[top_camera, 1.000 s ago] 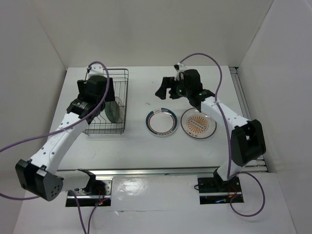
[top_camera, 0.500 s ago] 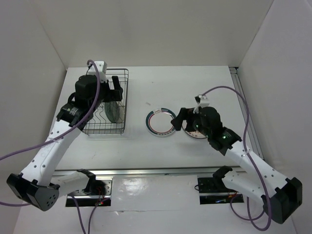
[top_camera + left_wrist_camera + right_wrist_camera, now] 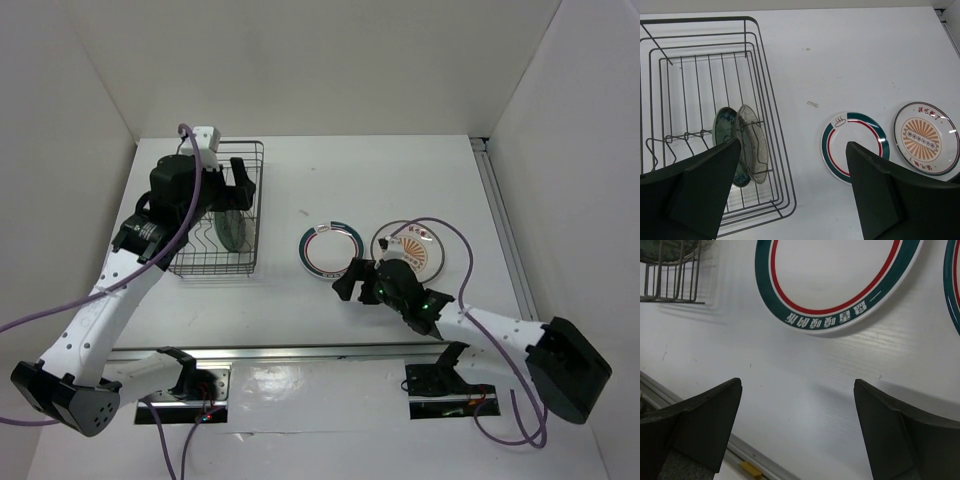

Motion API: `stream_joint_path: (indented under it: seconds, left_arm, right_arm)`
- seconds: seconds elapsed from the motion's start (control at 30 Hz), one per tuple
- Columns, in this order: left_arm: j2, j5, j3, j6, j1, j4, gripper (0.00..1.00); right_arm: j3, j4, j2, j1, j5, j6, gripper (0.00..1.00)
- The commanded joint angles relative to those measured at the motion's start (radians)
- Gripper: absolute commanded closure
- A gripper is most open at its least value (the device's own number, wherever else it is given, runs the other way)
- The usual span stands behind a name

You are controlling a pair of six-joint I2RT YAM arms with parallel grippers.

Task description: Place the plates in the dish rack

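In the top view the white plate with the green and red ring (image 3: 332, 250) lay flat and face up on the desk (image 3: 300, 180), at about 11 o'clock from the right gripper (image 3: 350, 283) and just beyond it. That gripper sat low over the desk with its jaws spread wide and empty. In its own camera the plate's near rim (image 3: 837, 285) filled the top of the view between the fingers (image 3: 705, 425). Being round, the plate had no long axis, so any grasp would probably have to take the near rim.

The right arm was plainly the nearer one. The left gripper (image 3: 237, 185), also open and holding nothing, hung over the dish rack (image 3: 255, 150) well away at 10 o'clock. The rack's long side ran from 12 to 6 o'clock. A small teal plate (image 3: 725, 125) and a small grey plate (image 3: 752, 142) stood on edge in its near end. The sunburst plate (image 3: 408, 250) lay flat at 3 o'clock of the ringed one, close beside it.
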Motion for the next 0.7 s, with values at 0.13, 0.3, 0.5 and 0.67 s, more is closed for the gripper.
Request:
stream_joint_path:
  seconds: [0.13,0.3,0.5,0.67]
  left_arm:
    - [-0.031,0.037,0.009,0.003,0.001,0.050,0.00]
    - [-0.031,0.047,0.000,0.003,0.001,0.059,0.00]
    - [-0.031,0.070,0.000,0.003,0.001,0.059,0.00]
    - [-0.031,0.090,0.000,0.003,0.001,0.059,0.00]
  right_arm:
    - [0.008,0.342,0.247,0.022,0.187,0.075,0.01]
    - [0.049,0.394,0.367,0.022,0.251,0.116,0.04]
    - [0.080,0.506,0.504,0.022,0.296,0.195,0.11]
    - [0.111,0.517,0.608,0.022,0.308,0.267,0.19]
